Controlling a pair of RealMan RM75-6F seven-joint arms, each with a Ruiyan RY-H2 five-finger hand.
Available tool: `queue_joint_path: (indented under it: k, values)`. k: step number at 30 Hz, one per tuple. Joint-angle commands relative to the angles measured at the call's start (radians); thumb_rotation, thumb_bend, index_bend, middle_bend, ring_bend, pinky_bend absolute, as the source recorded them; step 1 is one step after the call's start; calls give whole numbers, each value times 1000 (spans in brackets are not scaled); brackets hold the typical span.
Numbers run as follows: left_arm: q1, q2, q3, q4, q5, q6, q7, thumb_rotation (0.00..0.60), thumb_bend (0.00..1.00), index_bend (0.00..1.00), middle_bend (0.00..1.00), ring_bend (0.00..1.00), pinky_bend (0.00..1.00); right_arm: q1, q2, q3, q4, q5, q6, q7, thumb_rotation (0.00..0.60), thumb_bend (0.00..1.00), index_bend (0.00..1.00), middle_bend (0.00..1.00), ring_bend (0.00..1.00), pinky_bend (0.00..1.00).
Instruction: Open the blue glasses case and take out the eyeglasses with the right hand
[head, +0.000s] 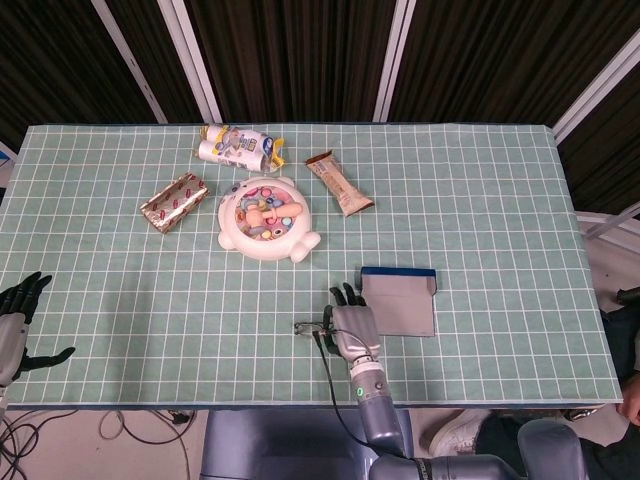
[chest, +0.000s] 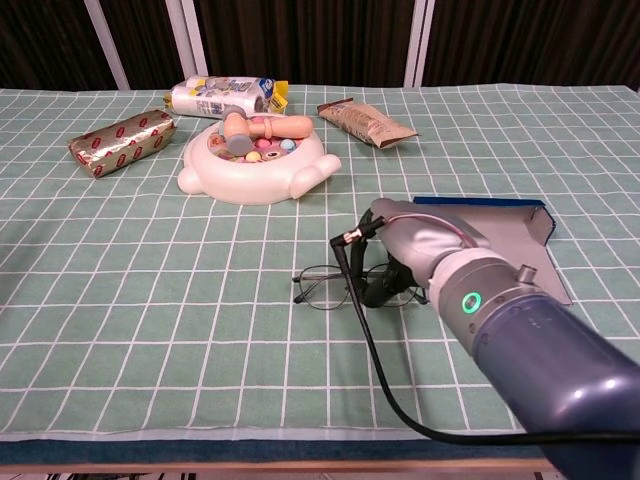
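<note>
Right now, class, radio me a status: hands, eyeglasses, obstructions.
Right hand holds eyeglasses, clear of blue glasses case, which lies open. Left hand open at table edge. Nothing in the way.

1. Head view: set high above the near edge, looking steeply down and away; takes in the whole green checked tablecloth (head: 480, 200) from the near hem to the dark slatted wall behind. Stands far off, so objects show small.
2. Chest view: set low at the near edge, looking forward across the cloth at a shallow angle. Sits much closer; right forearm fills the lower right corner.
3. Shared by both: right hand (head: 352, 325) (chest: 415, 240), eyeglasses (head: 312, 327) (chest: 325, 286), blue glasses case (head: 398, 300) (chest: 515, 235), white toy tray (head: 265, 220) (chest: 262, 160), the wrapped snacks beyond.
4. Head view only: left hand (head: 15, 320) at the far left margin, floor cables below.
</note>
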Motion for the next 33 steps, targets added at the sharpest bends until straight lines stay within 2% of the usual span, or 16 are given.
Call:
queue_joint_path:
  k: [1, 8, 17, 22, 26, 33]
  values:
    - [0, 0, 0, 0, 1, 1, -1, 600, 63, 0, 0, 0, 0, 9, -22, 2, 22, -4, 10, -6, 600, 621, 662, 164, 0, 201]
    - [0, 1, 1, 0, 2, -1, -3, 600, 63, 0, 0, 0, 0, 10, -41, 4, 45, -9, 24, -11, 600, 476, 587, 148, 0, 201]
    - [1, 0, 2, -1, 4, 2, 1, 600, 63, 0, 0, 0, 0, 2, -38, -15, 38, -1, 36, -45, 600, 355, 356, 70, 0, 200]
    - [1, -1, 3, -1, 8, 5, 2, 600, 63, 0, 0, 0, 0, -2, -33, -21, 28, -4, 43, -54, 600, 324, 266, 52, 0, 201]
    - [2, -1, 3, 1, 9, 7, 2, 600, 63, 0, 0, 0, 0, -6, -14, -27, 5, -29, 55, -57, 600, 319, 235, 50, 0, 201]
    - [3, -5, 5, 4, 15, 12, 12, 600, 63, 0, 0, 0, 0, -40, 106, -44, -112, -110, 98, -46, 600, 319, 211, 44, 0, 200]
